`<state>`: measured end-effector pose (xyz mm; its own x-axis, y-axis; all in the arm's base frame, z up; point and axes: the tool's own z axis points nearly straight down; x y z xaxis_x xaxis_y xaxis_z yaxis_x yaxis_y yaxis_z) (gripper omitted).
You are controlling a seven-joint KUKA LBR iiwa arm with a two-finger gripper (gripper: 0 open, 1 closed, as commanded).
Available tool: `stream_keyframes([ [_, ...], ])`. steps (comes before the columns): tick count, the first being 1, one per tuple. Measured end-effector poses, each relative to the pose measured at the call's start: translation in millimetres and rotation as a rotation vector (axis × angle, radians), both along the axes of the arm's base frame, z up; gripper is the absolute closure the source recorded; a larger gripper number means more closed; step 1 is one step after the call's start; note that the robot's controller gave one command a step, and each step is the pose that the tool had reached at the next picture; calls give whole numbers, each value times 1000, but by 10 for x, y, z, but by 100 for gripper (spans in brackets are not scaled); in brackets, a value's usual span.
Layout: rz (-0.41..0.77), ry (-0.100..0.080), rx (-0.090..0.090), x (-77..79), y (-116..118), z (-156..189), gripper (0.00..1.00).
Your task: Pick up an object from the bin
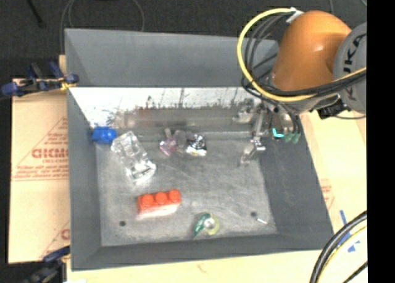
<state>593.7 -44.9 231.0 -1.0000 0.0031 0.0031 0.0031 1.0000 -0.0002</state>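
Over the far right corner of the grey metal bin (295, 196) my jaws hang low above bare floor, close to the back wall. Whether they stand apart or together I cannot tell. My orange dome-shaped wrist cover (308, 47) sits above the bin's right rim.

Nearest to me is a small shiny black-and-silver trinket (197, 146). It lies on the floor to the left of the jaws, along the same back wall, apart from them and not touched. Just left of it lies a small pale purple translucent piece (168, 147).

Further left, a crumpled clear plastic container (132, 157) lies beside a blue round cap (102, 134) in the far left corner. Toward the near wall, well apart from me, a red three-stud building brick (158, 201) rests on the floor. To its right lies a green and yellowish ring-like thing (205, 224), close to the front edge.
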Motion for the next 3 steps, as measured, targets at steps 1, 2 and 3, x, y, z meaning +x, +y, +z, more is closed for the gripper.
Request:
stream_keyframes([
  [1,106,2,1,-334,148,-764,0],
  [2,-93,-2,3,-1021,928,-775,0],
  [3,-247,0,1,-905,1403,-1397,0],
])
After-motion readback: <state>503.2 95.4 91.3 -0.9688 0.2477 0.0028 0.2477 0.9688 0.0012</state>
